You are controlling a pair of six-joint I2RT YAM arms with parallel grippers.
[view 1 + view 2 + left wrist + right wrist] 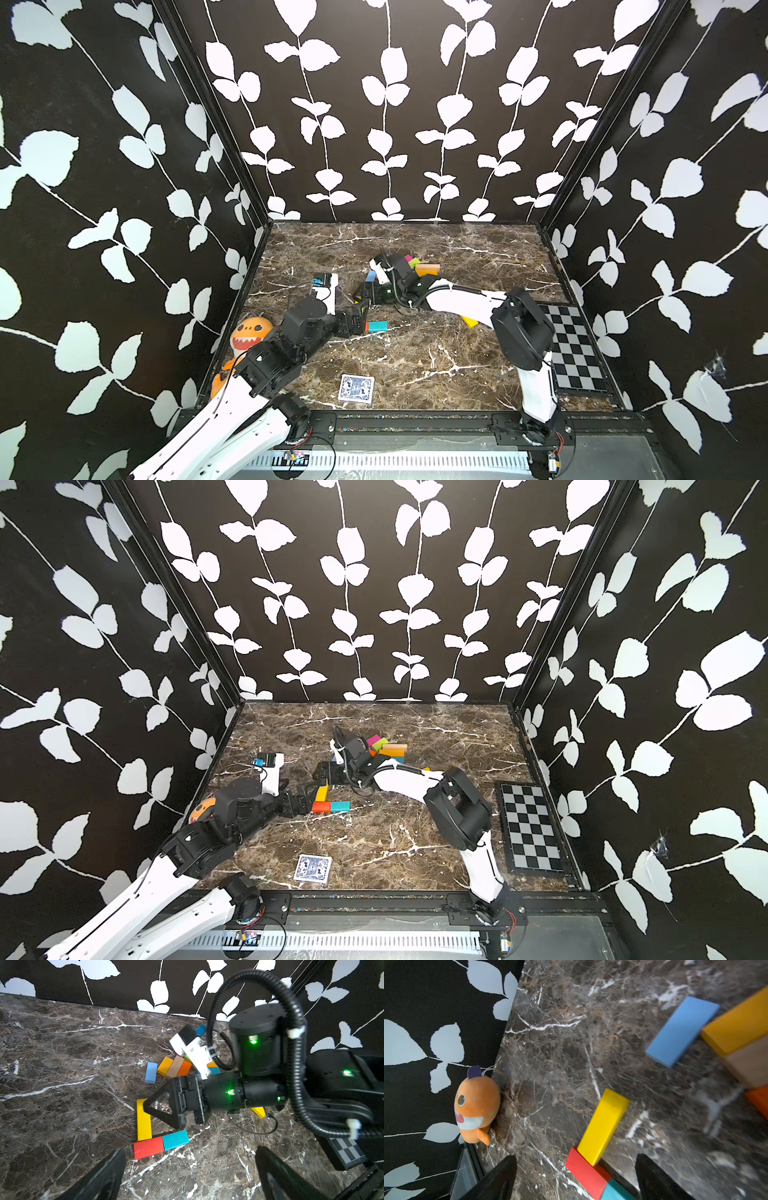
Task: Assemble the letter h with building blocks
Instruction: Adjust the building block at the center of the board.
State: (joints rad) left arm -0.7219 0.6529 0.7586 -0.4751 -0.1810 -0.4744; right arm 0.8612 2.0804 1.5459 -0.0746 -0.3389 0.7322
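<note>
A yellow block [143,1120] lies flat, one end butting a red block [148,1147] that sits end to end with a teal block [175,1139]; together they make an L. The same yellow block [322,792], red block [321,807] and teal block [340,806] show in a top view. My right gripper [577,1180] is open and empty, hovering over the yellow block [604,1126]. My left gripper [191,1172] is open and empty, held high above the table. Loose blocks [424,268] are piled behind, with a light blue block [151,1072] beside them.
Another yellow block [469,321] lies under the right arm. A blue card deck [356,388] sits near the front edge, a checkerboard [575,349] at the right wall and an orange shark plush [249,332] at the left wall. Patterned walls close three sides.
</note>
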